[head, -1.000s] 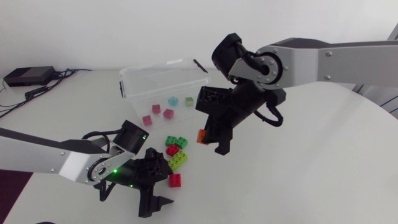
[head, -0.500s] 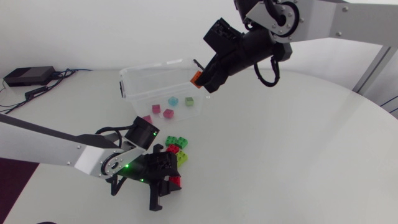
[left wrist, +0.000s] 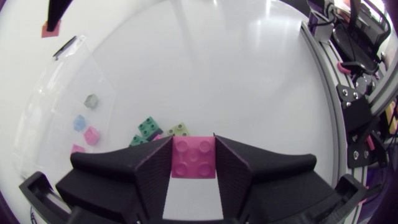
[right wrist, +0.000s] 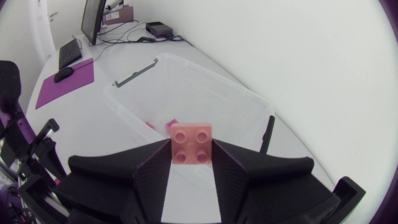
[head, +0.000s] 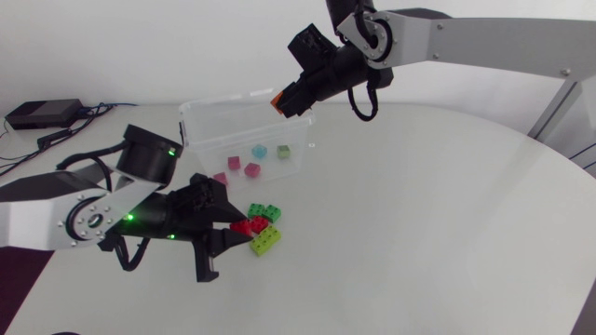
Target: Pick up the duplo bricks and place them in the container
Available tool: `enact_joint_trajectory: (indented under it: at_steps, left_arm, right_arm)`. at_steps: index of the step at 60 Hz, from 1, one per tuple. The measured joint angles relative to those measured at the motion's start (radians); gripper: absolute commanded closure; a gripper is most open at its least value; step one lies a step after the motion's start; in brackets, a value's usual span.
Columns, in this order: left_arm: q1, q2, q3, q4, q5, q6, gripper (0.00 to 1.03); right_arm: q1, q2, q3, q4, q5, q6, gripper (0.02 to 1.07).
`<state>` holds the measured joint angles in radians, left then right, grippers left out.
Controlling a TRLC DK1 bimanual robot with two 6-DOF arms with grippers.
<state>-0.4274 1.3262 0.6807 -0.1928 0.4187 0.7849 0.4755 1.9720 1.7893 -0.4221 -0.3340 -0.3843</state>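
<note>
My left gripper (head: 233, 227) is shut on a red brick (head: 248, 226) held just above the table, beside the loose bricks. The left wrist view shows that brick (left wrist: 193, 157) clamped between both fingers. My right gripper (head: 291, 97) is shut on an orange brick (head: 277, 99), held high over the right end of the clear container (head: 197, 125). In the right wrist view the orange brick (right wrist: 191, 144) sits between the fingers, with the open container (right wrist: 137, 102) below. Several small pink, cyan and green bricks lie inside the container.
Two dark green bricks (head: 264, 213) and a lime brick (head: 265, 241) lie on the table in front of the container, next to my left gripper. A black box with cables (head: 42, 114) sits at the far left edge.
My left gripper has shut on the red brick and raised it off the table. My right arm has carried the orange brick up and back, over the container.
</note>
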Motion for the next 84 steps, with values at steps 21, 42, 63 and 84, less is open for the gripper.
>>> enact_joint_trajectory:
  at_steps: [21, 42, 63, 84]
  left_arm:
    - [0.163, -0.057, 0.051, 0.169, 0.045, -0.136, 0.79]
    - [0.277, 0.067, 0.185, 0.423, 0.045, -0.385, 0.77]
    - [0.288, 0.290, 0.323, 0.525, -0.043, -0.491, 0.75]
    - [0.322, 0.494, 0.508, 0.527, -0.085, -0.559, 0.64]
  right_arm:
    - [-0.012, 0.136, 0.111, 0.058, 0.037, 0.061, 0.80]
    - [-0.006, 0.182, 0.154, 0.079, 0.103, 0.071, 0.09]
    - [0.039, -0.080, -0.180, 0.090, 0.095, 0.036, 0.09]
    - [0.117, -0.183, -0.442, 0.113, 0.073, 0.002, 0.10]
